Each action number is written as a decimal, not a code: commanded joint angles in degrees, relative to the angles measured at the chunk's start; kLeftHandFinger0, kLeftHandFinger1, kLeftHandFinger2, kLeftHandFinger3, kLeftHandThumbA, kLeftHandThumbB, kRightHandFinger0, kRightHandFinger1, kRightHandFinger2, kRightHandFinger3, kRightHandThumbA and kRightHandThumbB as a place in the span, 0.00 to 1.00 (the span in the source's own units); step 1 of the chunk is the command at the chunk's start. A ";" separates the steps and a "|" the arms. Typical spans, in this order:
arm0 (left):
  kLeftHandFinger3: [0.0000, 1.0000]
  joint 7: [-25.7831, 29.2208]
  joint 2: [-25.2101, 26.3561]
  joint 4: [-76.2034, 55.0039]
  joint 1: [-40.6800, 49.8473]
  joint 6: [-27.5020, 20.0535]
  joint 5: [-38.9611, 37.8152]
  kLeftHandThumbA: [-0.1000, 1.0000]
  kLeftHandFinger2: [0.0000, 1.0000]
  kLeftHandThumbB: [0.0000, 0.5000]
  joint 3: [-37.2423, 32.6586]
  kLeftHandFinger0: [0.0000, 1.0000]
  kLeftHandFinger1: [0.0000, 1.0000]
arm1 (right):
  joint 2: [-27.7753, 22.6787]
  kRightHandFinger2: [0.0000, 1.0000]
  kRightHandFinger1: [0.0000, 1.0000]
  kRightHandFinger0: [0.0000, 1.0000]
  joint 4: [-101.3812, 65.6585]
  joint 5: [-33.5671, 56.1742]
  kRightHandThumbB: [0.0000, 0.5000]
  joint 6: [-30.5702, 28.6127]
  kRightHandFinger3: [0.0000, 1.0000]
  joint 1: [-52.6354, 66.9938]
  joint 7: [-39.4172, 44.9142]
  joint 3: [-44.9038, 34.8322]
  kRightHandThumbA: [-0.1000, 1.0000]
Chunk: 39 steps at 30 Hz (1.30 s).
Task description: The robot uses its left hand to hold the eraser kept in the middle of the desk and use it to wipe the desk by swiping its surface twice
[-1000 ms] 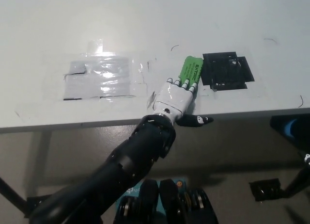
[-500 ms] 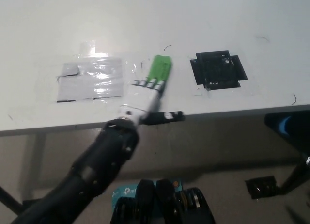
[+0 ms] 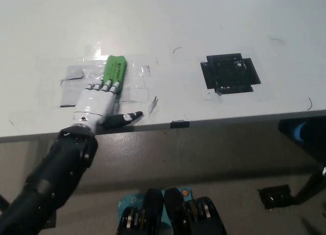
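I see the white left hand [image 3: 97, 105] lying flat on the white desk [image 3: 168, 21], fingers pressed onto the green eraser [image 3: 113, 70]. The eraser sits on the clear taped patch [image 3: 102, 80], well left of the black tape square [image 3: 230, 74].

The eraser [image 3: 113, 70] is bright green with dark lettering; the left hand [image 3: 98, 104] is white with a black thumb; the desk [image 3: 168, 21] is plain white; a black tape patch [image 3: 229, 74] lies near its right front edge.
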 commanded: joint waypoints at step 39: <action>1.00 2.21 3.23 -15.35 5.39 -10.91 -13.71 1.00 1.00 0.76 15.01 1.00 1.00 | -1.63 0.81 0.91 0.92 -1.54 0.24 0.14 -1.37 0.85 1.71 0.56 -1.79 1.00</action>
